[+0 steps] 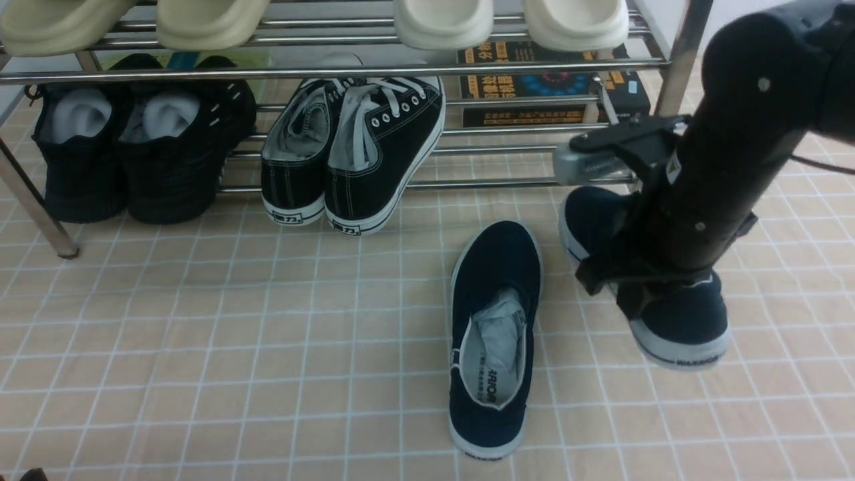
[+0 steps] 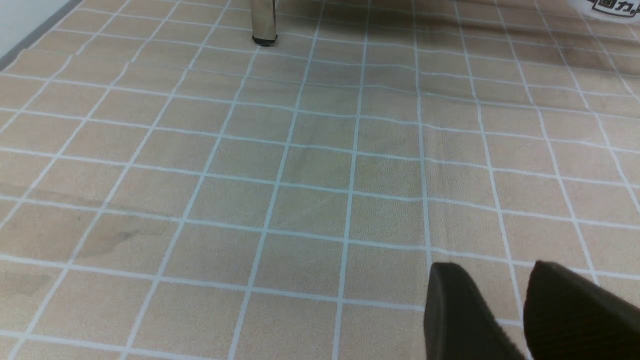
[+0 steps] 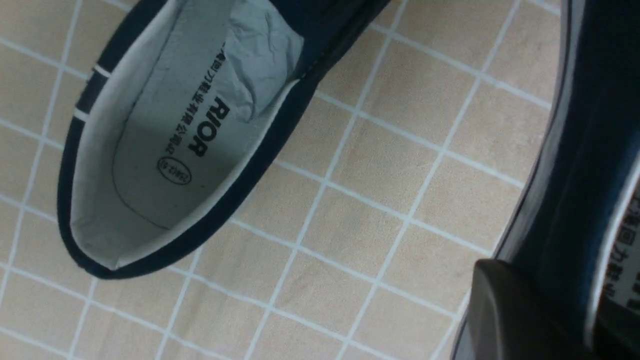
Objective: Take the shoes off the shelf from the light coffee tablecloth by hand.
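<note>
The front view looks forward and down from the robot's side, set back from the shoe rack and higher than its lower tier, taking in both tiers in part and a wide stretch of checked cloth before it. The left wrist view sits low and close over the cloth in front of the rack, facing toward it at a slant; only a rack foot and a bit of a white sole show. The right wrist view looks steeply down, nearest of all, at cloth in front of the rack. It shares two navy slip-ons with the front view; the left wrist view shares the rack foot.
</note>
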Controlling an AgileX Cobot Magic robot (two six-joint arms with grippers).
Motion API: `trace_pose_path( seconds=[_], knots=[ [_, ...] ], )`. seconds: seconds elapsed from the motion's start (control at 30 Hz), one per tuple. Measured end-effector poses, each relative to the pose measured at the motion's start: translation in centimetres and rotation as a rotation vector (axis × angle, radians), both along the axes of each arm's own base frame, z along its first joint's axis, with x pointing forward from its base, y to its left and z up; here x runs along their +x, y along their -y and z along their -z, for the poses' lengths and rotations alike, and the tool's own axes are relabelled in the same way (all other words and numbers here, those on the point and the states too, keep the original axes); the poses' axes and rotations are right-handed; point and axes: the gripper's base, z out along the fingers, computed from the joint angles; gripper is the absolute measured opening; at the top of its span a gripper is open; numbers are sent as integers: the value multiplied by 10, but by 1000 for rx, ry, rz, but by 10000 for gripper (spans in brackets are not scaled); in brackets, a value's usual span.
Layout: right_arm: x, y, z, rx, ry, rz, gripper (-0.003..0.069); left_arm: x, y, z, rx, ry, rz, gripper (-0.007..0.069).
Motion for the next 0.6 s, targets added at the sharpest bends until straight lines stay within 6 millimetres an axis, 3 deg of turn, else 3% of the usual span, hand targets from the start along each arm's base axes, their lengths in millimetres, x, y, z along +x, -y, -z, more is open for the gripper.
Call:
trace_pose_path(
  seconds=[0.4,0.6],
  knots=[
    [15,-9,29,57,7,138,29,0,0,0,0,0,0,240],
    [19,-12,44,53,-50,219,85,0,0,0,0,0,0,240]
  ],
)
